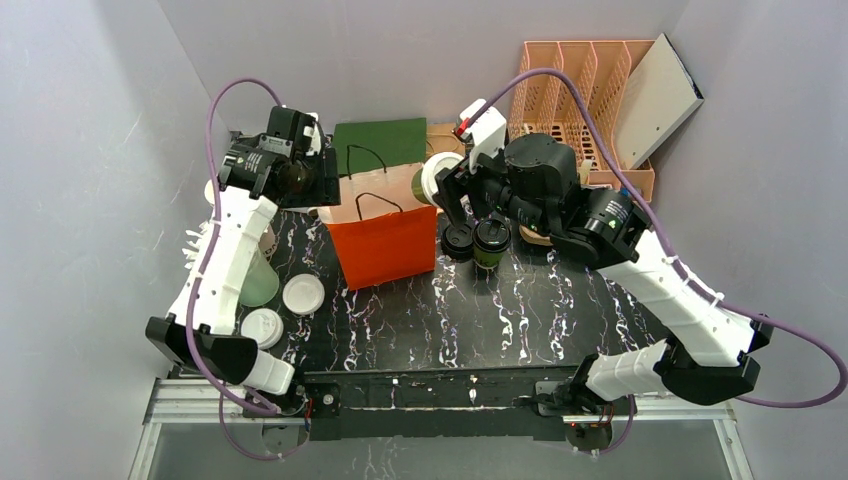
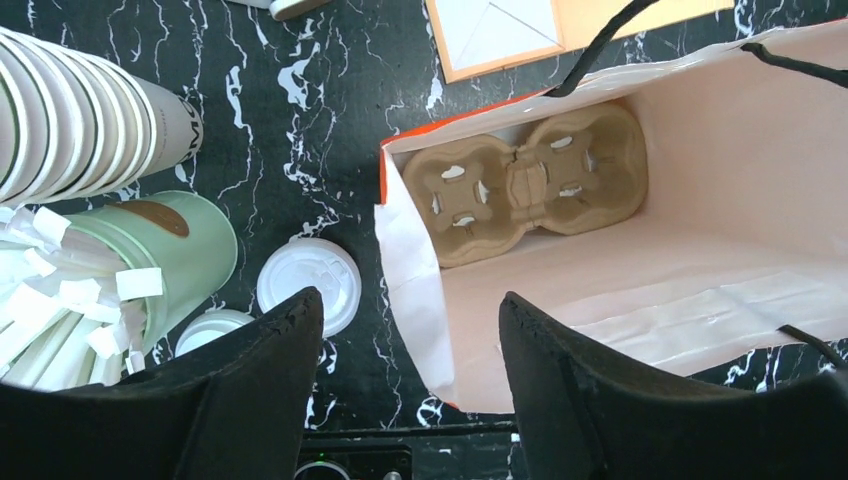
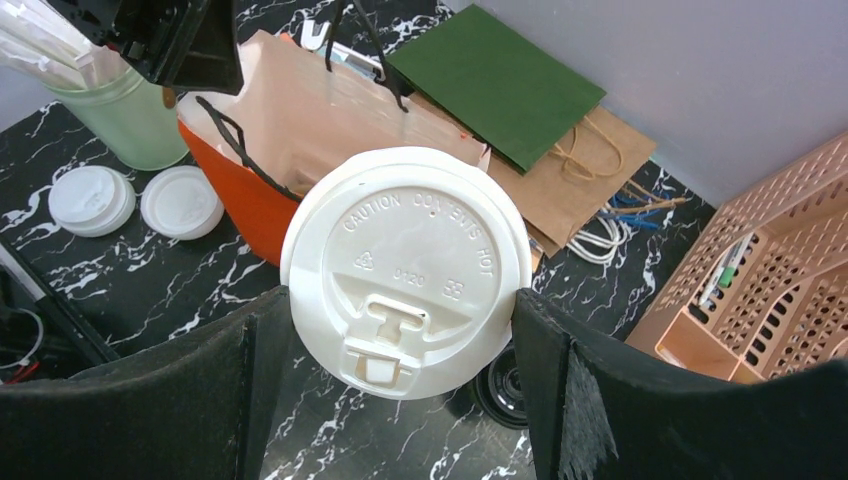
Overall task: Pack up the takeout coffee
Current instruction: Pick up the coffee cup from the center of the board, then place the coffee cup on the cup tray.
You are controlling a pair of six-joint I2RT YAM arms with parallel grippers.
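Observation:
A dark green cup with a black lid stands on the table right of the orange paper bag point(image 1: 385, 245). A second black lid point(image 1: 458, 240) sits beside it and also shows in the right wrist view point(image 3: 505, 385). My right gripper point(image 1: 440, 188) is shut on the takeout coffee, a green cup with a white lid point(image 3: 405, 265), held in the air above the bag's right rim. My left gripper point(image 2: 410, 330) is open and empty, hovering over the bag's left edge. A cardboard cup carrier point(image 2: 525, 185) lies inside the bag.
A stack of white cups point(image 2: 80, 110), a pale green holder of wrapped straws point(image 2: 170, 250) and loose white lids point(image 2: 308, 283) stand left of the bag. A flat green bag point(image 1: 380, 145) and a brown bag point(image 3: 570, 190) lie behind. A peach organizer point(image 1: 590, 90) is at the back right.

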